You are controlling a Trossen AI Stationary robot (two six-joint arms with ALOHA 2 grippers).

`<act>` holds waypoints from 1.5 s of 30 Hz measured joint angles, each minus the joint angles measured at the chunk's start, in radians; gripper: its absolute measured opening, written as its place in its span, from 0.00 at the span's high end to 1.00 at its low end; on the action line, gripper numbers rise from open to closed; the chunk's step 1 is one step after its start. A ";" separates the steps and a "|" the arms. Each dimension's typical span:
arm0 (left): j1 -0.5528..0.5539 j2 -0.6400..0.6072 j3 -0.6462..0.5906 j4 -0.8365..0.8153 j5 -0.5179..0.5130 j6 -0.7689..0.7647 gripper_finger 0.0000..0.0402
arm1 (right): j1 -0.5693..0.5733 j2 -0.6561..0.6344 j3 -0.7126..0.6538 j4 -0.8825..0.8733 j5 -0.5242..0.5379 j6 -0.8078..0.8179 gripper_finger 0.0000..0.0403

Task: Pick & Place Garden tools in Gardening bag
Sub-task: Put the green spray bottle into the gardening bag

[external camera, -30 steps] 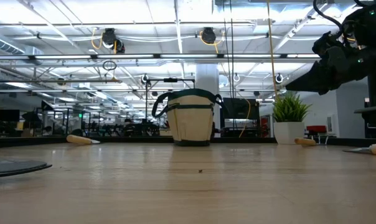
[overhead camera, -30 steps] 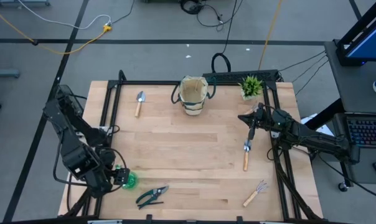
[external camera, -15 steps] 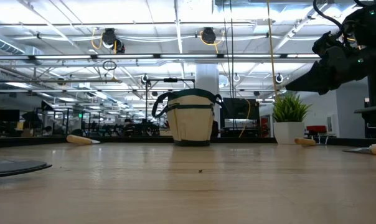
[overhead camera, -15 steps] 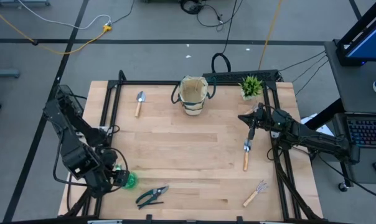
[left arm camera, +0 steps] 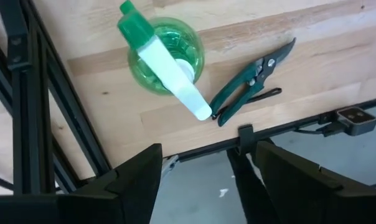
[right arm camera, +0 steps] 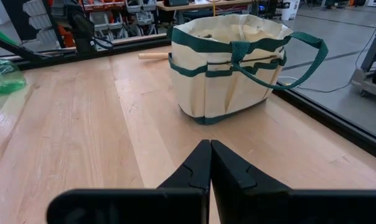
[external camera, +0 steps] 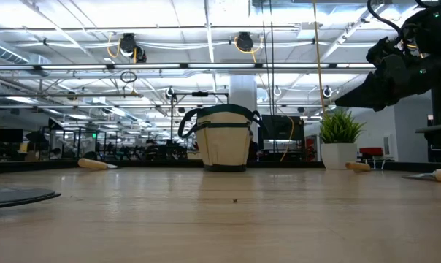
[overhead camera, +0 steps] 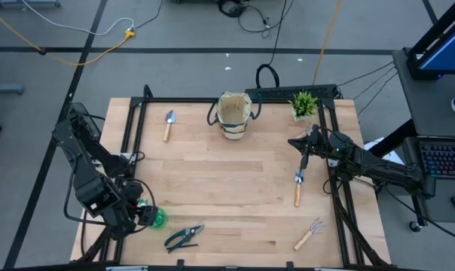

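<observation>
The beige gardening bag [overhead camera: 235,114] with dark green handles stands upright at the far middle of the table. It also shows in the right wrist view [right arm camera: 228,62] and the low view [external camera: 224,139]. One trowel [overhead camera: 168,124] lies at the far left and another [overhead camera: 297,188] lies flat at the right. The hand rake [overhead camera: 309,234] lies near the right front corner. The pruning shears [overhead camera: 184,236] lie closed at the near left [left arm camera: 250,81]. The green spray bottle [overhead camera: 157,218] stands upright beside them [left arm camera: 166,59]. My left gripper [left arm camera: 206,180] is open and empty beside the bottle. My right gripper [right arm camera: 210,149] is shut and empty, raised and facing the bag.
A small spiky potted plant [overhead camera: 303,104] stands at the far right corner, behind my right arm. A black metal frame [overhead camera: 137,128] runs along the table's left, far and right edges. Bare wood [overhead camera: 227,181] lies between the bag and the near tools.
</observation>
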 joint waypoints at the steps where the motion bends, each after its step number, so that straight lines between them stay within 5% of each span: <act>1: 0.000 0.000 0.000 0.000 0.000 -0.014 0.34 | 0.000 0.000 0.000 0.000 0.000 0.000 1.00; 19: 0.014 0.130 -0.001 -0.041 -0.008 -0.166 0.34 | 0.000 0.000 0.000 0.000 0.000 0.000 1.00; 45: 0.065 0.174 -0.009 -0.155 0.045 -0.174 0.36 | 0.000 0.000 0.000 0.000 0.000 0.003 1.00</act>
